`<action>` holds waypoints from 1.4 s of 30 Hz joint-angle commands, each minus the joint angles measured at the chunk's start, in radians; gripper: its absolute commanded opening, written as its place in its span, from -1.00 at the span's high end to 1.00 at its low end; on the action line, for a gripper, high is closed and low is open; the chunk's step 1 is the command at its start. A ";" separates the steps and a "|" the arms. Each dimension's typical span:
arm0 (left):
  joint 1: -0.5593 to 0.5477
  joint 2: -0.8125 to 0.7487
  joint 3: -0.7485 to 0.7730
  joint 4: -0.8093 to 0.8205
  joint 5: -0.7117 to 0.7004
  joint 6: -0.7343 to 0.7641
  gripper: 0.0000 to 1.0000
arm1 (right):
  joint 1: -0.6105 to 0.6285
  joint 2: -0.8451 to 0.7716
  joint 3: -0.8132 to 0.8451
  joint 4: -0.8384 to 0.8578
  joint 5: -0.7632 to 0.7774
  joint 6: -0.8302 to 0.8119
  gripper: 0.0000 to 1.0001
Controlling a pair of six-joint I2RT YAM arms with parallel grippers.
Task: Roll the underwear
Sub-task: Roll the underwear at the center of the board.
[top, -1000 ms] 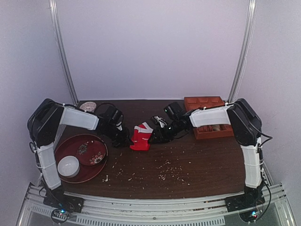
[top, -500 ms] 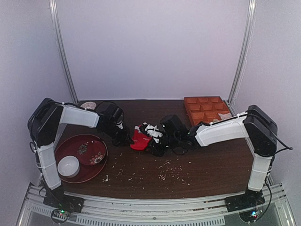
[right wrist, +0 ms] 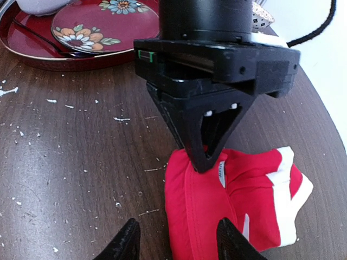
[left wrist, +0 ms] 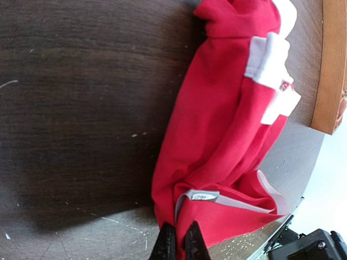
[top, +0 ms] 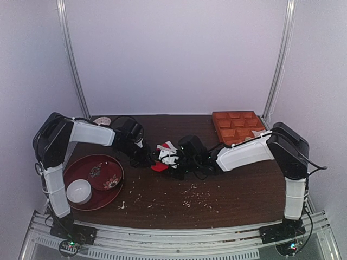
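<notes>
Underwear (left wrist: 217, 135) is lying bunched on the desk (left wrist: 70, 108) while I'm watching left pincer (left wrist: 176, 241) pinching its edge tight, right pincer (right wrist: 176, 238) hanging half open astride it.

Open tabletop (top: 227, 187) in front of the underwear (top: 159, 167); red tray (top: 105, 199) left, orange tray (top: 237, 124) apparently right.

Both arms have white shell links with black joints and wrists: left arm (top: 89, 134), right arm (top: 244, 153). A thin black cable (top: 319, 166) loops off the right arm. Black base plates (top: 73, 232) carry small lit LEDs. The left gripper (right wrist: 201, 161) has a boxy black housing, a green tag, tapered black jaws and pale screw heads.
</notes>
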 commanded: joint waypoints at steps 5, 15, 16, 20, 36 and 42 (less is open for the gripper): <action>0.001 0.022 0.028 -0.003 0.033 0.014 1.00 | 0.007 0.078 0.056 -0.028 0.041 -0.122 0.06; 0.003 0.028 0.040 -0.011 0.040 0.014 1.00 | 0.005 0.129 0.076 -0.026 0.116 -0.190 0.04; 0.004 0.028 0.040 -0.011 0.039 0.014 1.00 | 0.006 0.130 0.076 -0.020 0.124 -0.193 0.04; 0.004 0.030 0.037 -0.011 0.043 0.015 1.00 | 0.004 0.140 0.082 -0.018 0.151 -0.217 0.03; 0.011 0.037 0.042 -0.011 0.063 0.014 1.00 | -0.014 0.188 0.148 -0.136 0.148 -0.202 0.35; 0.013 0.038 0.052 -0.017 0.074 0.011 1.00 | -0.020 0.206 0.229 -0.279 0.157 -0.152 0.40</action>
